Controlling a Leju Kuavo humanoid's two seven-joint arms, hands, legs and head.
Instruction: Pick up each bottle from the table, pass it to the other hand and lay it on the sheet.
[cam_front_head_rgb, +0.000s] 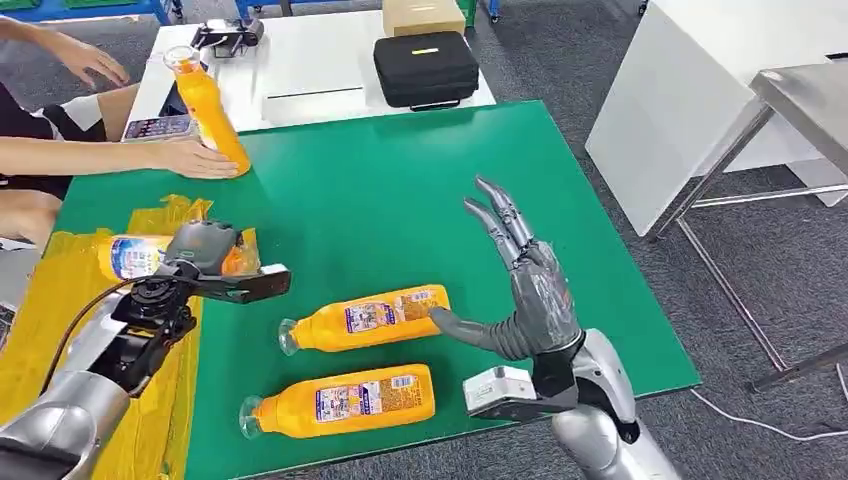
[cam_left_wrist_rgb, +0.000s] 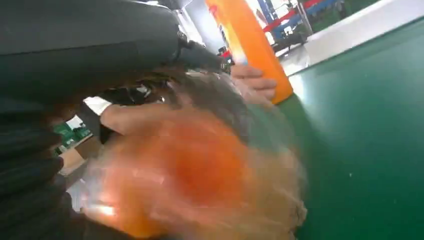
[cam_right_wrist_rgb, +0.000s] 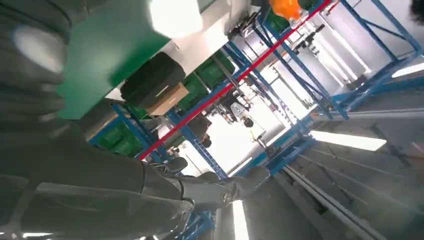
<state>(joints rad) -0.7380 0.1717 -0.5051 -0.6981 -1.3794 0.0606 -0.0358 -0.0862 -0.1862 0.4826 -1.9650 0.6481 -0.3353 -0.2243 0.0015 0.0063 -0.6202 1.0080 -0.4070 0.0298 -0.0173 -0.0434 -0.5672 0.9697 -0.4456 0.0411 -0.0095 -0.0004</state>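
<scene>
Left hand (cam_front_head_rgb: 205, 245) grips a bottle (cam_front_head_rgb: 135, 256) over the yellow sheet (cam_front_head_rgb: 40, 330) at lower left; right hand (cam_front_head_rgb: 525, 290) spread, empty, beside 2 lying bottles (cam_front_head_rgb: 365, 320).

The table (cam_front_head_rgb: 400, 200) has a smooth, flat green top that shines. The yellow sheet (cam_front_head_rgb: 40, 300) at its left edge is thin, crinkly plastic. The orange bottles (cam_front_head_rgb: 365, 320) are shiny plastic with glossy printed labels and clear caps. The right hand (cam_front_head_rgb: 525, 290) looks like dull grey metal, and both arms are shiny silver. The black case (cam_front_head_rgb: 425, 68) is soft and matt.
</scene>
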